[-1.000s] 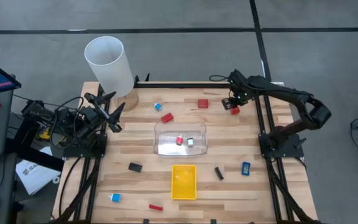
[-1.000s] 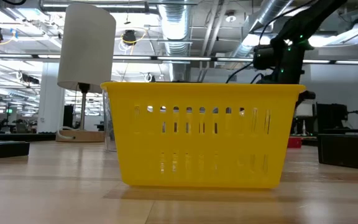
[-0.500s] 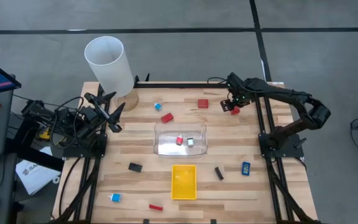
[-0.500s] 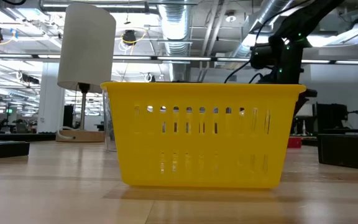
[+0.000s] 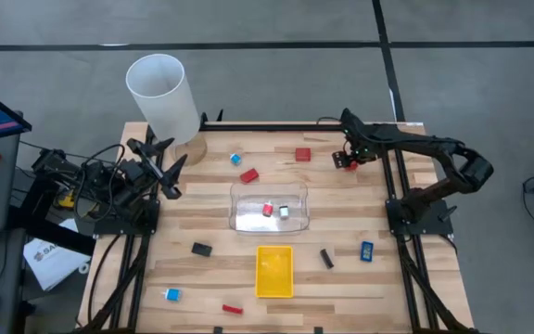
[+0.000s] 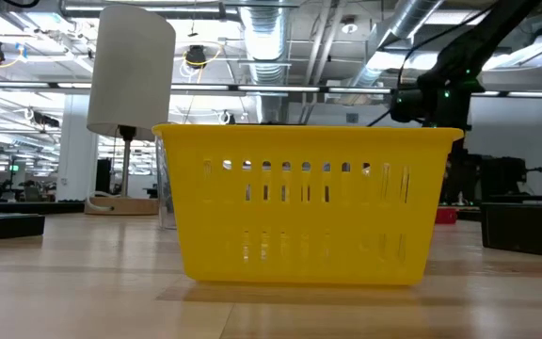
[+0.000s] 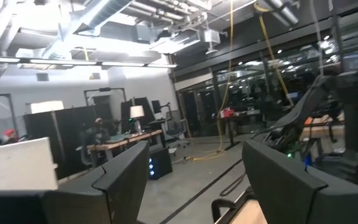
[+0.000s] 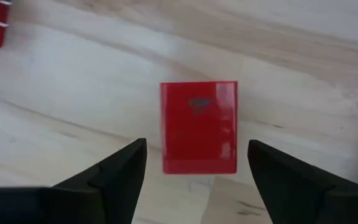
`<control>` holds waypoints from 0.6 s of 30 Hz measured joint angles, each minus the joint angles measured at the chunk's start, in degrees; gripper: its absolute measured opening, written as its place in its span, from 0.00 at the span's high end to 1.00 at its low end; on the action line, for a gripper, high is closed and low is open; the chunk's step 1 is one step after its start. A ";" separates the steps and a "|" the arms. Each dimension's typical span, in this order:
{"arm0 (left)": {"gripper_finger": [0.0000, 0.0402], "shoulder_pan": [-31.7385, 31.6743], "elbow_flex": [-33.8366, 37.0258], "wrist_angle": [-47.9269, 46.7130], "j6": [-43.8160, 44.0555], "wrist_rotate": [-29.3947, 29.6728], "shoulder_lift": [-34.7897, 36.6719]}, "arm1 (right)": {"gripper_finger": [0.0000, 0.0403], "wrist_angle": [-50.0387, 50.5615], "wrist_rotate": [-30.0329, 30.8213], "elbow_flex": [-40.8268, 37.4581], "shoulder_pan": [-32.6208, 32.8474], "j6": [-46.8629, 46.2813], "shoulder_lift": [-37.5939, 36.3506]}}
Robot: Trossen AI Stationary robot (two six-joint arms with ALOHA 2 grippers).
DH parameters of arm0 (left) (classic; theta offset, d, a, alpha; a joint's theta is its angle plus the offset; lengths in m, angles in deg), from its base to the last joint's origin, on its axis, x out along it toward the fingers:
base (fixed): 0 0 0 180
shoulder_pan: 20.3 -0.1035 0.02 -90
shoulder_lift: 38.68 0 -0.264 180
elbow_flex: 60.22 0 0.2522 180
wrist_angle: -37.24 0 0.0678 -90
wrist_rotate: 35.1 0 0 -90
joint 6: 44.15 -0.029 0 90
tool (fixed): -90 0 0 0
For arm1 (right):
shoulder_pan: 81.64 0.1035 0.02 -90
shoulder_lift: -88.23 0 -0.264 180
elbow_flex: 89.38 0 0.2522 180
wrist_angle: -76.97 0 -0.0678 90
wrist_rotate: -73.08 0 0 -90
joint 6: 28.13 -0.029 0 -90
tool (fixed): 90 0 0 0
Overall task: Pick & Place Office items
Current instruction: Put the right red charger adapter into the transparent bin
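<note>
Lower now than a second ago, the right claw (image 5: 345, 160) has come down over the red block (image 8: 199, 127) near the desk's (image 5: 341, 209) far right edge, fingers spread with the block lying flat between them and not yet touched. That block looks like a small, stiff, light piece with flat, smooth faces, so it probably takes a firm pinch without harm; its 2 parallel side edges seem the best place to grip, squarely, as a skewed close could make it slip or spin. The left claw (image 5: 163, 165) waits partly open at the desk's left edge, beside the tall white cylinder (image 5: 163, 97). At mid-desk the clear plastic tray (image 5: 269, 209) holds 2 pieces, 1 red and 1 pale. The yellow tray (image 5: 274, 271) nearer the front looks empty
</note>
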 joint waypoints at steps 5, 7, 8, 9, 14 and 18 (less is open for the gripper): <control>0.37 0.00 0.00 0.00 0.68 -2.05 0.01 | 0.33 -1.04 -0.18 -0.30 -1.47 0.26 -0.01; 0.37 0.01 0.00 0.00 0.68 -2.13 0.00 | 0.33 -1.15 -0.22 -0.28 -1.78 0.45 -0.01; 0.37 0.00 0.00 0.00 0.66 -2.14 0.00 | 0.33 -1.24 -0.22 -0.29 -1.77 0.44 -0.01; 0.37 0.00 0.00 0.00 0.68 -2.13 0.00 | 0.33 -1.49 -0.27 -0.30 -1.77 0.46 -0.01; 0.37 0.01 0.00 0.00 0.66 -2.13 0.00 | 0.33 -3.86 -1.80 -0.28 -1.12 -0.02 -0.01; 0.37 0.00 0.00 0.00 0.66 -2.14 0.00 | 0.33 -4.53 -1.69 -0.28 0.25 0.12 -0.01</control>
